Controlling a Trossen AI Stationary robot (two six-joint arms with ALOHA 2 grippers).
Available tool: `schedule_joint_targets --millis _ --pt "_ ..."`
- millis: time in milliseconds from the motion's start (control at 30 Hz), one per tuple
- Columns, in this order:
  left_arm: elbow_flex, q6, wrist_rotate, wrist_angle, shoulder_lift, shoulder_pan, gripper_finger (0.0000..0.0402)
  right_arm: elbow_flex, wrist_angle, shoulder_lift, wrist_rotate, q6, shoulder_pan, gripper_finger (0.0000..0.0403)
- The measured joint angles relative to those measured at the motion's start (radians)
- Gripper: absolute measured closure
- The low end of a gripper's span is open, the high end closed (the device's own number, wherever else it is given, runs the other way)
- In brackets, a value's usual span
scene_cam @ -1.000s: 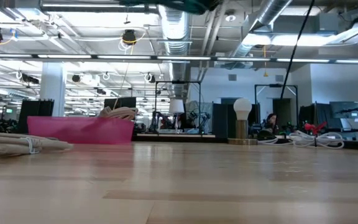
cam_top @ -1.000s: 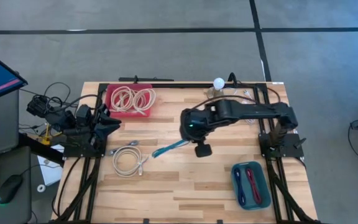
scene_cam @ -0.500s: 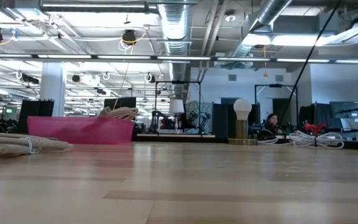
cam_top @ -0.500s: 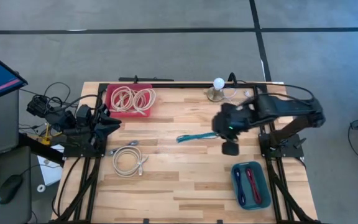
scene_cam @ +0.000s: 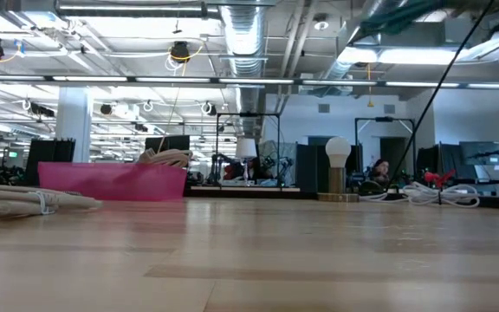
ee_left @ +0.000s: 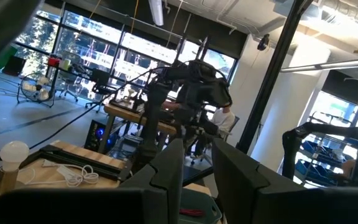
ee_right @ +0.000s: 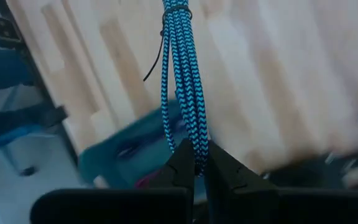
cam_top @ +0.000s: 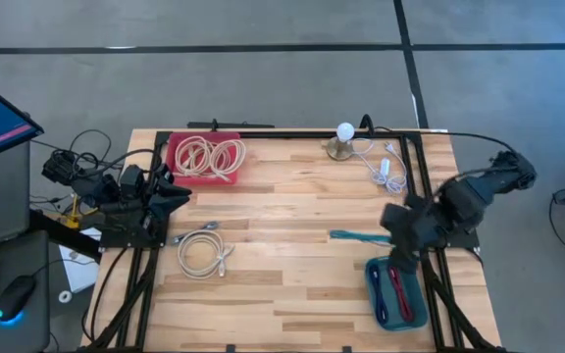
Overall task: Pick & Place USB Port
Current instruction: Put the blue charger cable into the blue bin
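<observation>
right tool (cam_top: 392, 238) clamps blue cable (cam_top: 356, 236) | shifted rightward beside teal tray (cam_top: 373, 289) | left tool (ee_left: 194, 163) narrow

Bare table (cam_top: 292, 284) spreads mid-scene; pink bin (cam_top: 204, 159) far left, white cable coil (cam_top: 201, 252) left, teal tray (cam_top: 396, 292) near right.

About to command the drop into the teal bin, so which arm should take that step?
Right. The right gripper is shut on the blue braided cable and is beside the teal bin. The left gripper waits at the table's far left edge.
</observation>
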Motion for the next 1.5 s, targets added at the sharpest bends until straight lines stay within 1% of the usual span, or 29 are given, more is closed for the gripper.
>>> schedule_joint_targets --millis 133,233,367,467,600,733,867,1033,1100,1267,1400,1500 --pt "0.000 0.000 0.000 0.000 0.000 0.000 0.0316 -0.008 -0.014 -0.005 -0.037 0.245 0.130 0.0398" --pt "0.000 0.000 0.000 0.000 0.000 0.000 0.0316 -0.015 -0.005 -0.002 -0.036 0.419 0.235 0.0398" --pt "0.000 0.000 0.000 0.000 0.000 0.000 0.0316 -0.019 0.000 0.037 -0.055 0.630 0.361 0.0398" --pt "0.000 0.005 -0.006 0.000 0.000 0.000 0.0316 -0.019 0.002 0.078 -0.092 0.754 0.444 0.0398" --pt "0.000 0.053 -0.018 0.004 0.000 0.000 0.0316 -0.019 0.040 0.147 -0.129 0.855 0.516 0.0398" --pt "0.000 0.054 -0.023 0.004 0.000 0.000 0.0316 -0.019 0.057 0.211 -0.140 0.923 0.558 0.0398" --pt "0.000 0.053 -0.023 0.004 0.000 0.000 0.0316 -0.019 0.046 0.279 -0.142 0.953 0.563 0.0398" --pt "0.000 0.050 -0.023 0.004 0.000 0.000 0.0316 -0.071 0.060 0.364 -0.213 0.974 0.549 0.0398" --pt "0.000 0.050 -0.023 0.004 0.000 0.000 0.0316 -0.085 0.084 0.395 -0.222 0.974 0.544 0.0398" --pt "0.000 0.050 -0.023 0.004 0.000 0.000 0.0316 -0.108 0.133 0.418 -0.213 0.966 0.533 0.0398" --pt "0.000 0.051 -0.023 0.004 0.000 0.000 0.0316 -0.114 0.136 0.418 -0.210 0.947 0.522 0.0397" --pt "0.000 0.052 -0.023 0.004 0.000 0.000 0.0316 -0.114 0.135 0.418 -0.208 0.922 0.513 0.0377"
